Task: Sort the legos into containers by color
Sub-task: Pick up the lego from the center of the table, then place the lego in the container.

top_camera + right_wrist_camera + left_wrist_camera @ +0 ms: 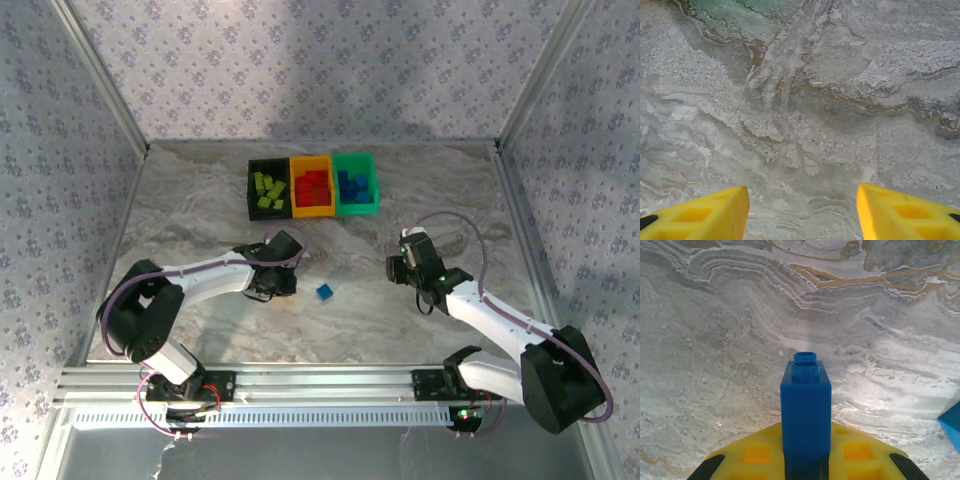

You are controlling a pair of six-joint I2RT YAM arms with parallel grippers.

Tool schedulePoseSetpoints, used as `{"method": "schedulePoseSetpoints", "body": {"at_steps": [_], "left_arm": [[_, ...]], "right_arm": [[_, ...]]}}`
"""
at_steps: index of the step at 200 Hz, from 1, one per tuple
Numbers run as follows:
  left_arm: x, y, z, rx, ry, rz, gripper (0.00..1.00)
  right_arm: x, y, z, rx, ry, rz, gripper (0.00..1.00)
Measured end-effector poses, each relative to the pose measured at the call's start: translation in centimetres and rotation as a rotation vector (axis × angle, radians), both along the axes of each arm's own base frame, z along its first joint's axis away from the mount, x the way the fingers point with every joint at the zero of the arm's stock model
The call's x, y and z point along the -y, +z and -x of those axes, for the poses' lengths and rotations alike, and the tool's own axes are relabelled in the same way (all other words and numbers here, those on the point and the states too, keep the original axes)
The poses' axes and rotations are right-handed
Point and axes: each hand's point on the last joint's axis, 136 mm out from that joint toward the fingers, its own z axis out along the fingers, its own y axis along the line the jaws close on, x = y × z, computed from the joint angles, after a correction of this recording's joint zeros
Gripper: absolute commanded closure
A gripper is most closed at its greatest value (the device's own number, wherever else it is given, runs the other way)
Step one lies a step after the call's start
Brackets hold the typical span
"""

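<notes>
In the left wrist view my left gripper (805, 462) is shut on a blue lego (805, 405), which stands upright between the yellow fingers (755, 452), stud end away from me. From above, the left gripper (271, 283) is low over the marble table. A second blue lego (324, 291) (952, 426) lies loose on the table just to its right. My right gripper (404, 266) (802, 215) is open over bare marble with nothing between its fingers. The containers stand in a row at the back: black (253, 190) with green legos, orange (311, 160) with red, teal (374, 185) with blue.
Metal frame posts (100, 75) and patterned walls close in the table on the left, right and back. A metal rail (330, 380) runs along the near edge by the arm bases.
</notes>
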Motion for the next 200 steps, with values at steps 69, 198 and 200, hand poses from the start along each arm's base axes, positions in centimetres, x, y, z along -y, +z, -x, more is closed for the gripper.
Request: {"method": "schedulePoseSetpoints", "body": {"at_steps": [69, 198, 200], "left_arm": [[0.9, 1.4, -0.8, 0.037, -0.007, 0.006, 0.87], [16.3, 10.2, -16.7, 0.286, -0.180, 0.120, 0.86], [16.6, 10.2, -17.0, 0.289, -0.185, 0.119, 0.86]], "right_arm": [[0.0, -0.1, 0.0, -0.002, 0.000, 0.001, 0.39], [0.2, -0.1, 0.0, -0.003, -0.004, 0.002, 0.39], [0.2, -0.1, 0.0, -0.003, -0.005, 0.001, 0.39]]}}
